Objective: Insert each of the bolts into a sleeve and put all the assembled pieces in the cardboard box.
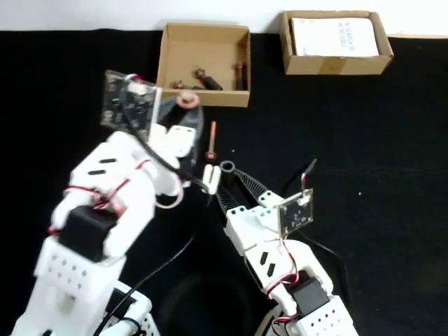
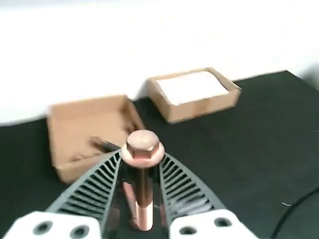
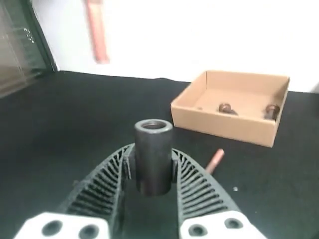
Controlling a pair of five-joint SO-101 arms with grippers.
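Note:
My left gripper (image 1: 186, 106) hangs just in front of the cardboard box (image 1: 171, 52), shut on a copper bolt (image 2: 142, 164) whose hex head (image 1: 187, 99) sticks out past the fingertips. Nearer the table's middle, my right gripper (image 1: 227, 173) is shut on a dark sleeve (image 3: 153, 157), held upright with its bore facing up. Between the two grippers a loose copper bolt (image 1: 211, 140) lies on the black table, its tip also seen in the right wrist view (image 3: 215, 160). Assembled pieces (image 1: 208, 79) lie inside the box (image 3: 224, 127).
A second cardboard box (image 1: 336, 64) with a white sheet in it stands at the back right. The black table to the right of both arms is bare. Cables trail from the right arm's wrist board (image 1: 297, 210).

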